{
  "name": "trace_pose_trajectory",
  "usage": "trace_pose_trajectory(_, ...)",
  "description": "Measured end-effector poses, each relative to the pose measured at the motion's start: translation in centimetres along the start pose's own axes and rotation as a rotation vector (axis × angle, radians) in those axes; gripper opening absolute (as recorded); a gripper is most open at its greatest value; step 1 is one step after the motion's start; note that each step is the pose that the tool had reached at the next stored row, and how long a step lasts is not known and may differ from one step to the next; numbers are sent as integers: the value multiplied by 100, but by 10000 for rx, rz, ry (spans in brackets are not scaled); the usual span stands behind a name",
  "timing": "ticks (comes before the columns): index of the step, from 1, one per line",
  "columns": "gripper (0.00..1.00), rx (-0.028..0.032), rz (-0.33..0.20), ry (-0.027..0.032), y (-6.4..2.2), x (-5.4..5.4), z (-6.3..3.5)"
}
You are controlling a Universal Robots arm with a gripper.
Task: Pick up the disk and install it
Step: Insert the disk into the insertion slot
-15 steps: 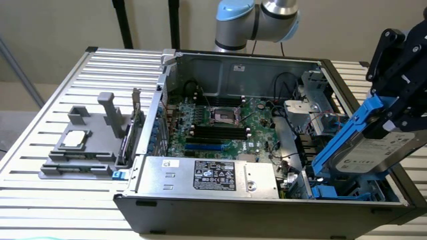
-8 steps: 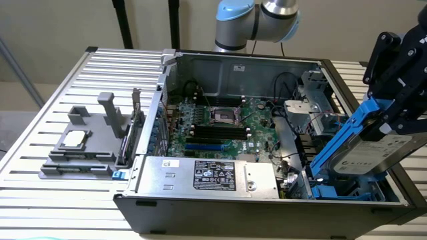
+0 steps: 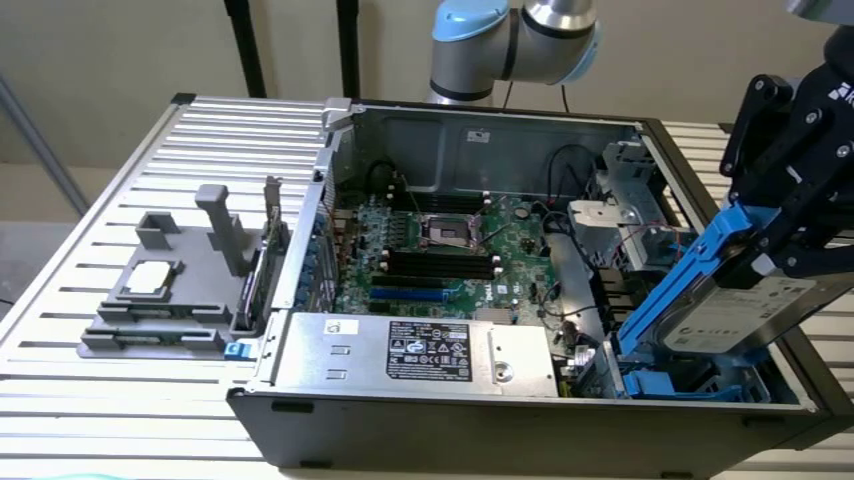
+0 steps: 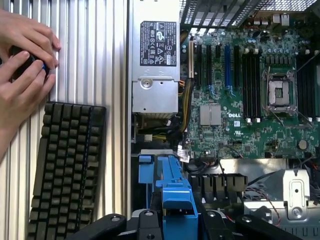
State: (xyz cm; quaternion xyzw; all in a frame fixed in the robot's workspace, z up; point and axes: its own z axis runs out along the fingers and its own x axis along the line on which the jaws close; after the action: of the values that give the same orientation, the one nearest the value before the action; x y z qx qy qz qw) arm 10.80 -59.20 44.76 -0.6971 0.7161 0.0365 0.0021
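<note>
Open computer case (image 3: 280,415) lay on its side on a ribbed metal desk (image 3: 160,150), the inside facing up. The arm (image 3: 514,40) reached in from behind the case.

Gripper (image 3: 785,258) stood over the case corner at the exterior view's right, nearest the camera. Its black fingers (image 3: 801,235) were clenched on the disk (image 3: 727,320). The disk was off the desk and tilted, with its high end in the fingers. Its low end dipped into the blue drive bay (image 3: 667,385) in that corner. Blue rails ran along the disk's edges, and the grey labelled face was turned toward the camera. Whether the low end touched the bay floor, cannot tell.

In the wrist view the disk's blue carrier (image 4: 176,197) sat between the fingers (image 4: 145,222), pointing down into the bay beside the power supply (image 4: 155,65).

Power supply (image 3: 414,350) lay along the near wall of the case. The green motherboard (image 3: 441,250) sat behind it, with the processor socket (image 3: 447,230) near the middle.

At the exterior view's left a grey holder (image 3: 174,290) stood on the desk, well apart from the disk, with a small square chip (image 3: 147,278) on it.

The wrist view also showed a black keyboard (image 4: 65,170) on the desk beside the case. One hand (image 4: 25,32) and a second hand (image 4: 17,95) of a person closed around a small dark object; what it was, cannot tell.
</note>
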Motion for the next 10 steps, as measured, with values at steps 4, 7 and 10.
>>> trace_pose_trajectory(4,33,15,-9,0,-1,1,20)
trace_pose_trajectory(7,33,27,-43,1,-2,2,35)
trace_pose_trajectory(10,33,30,-73,2,-2,3,51)
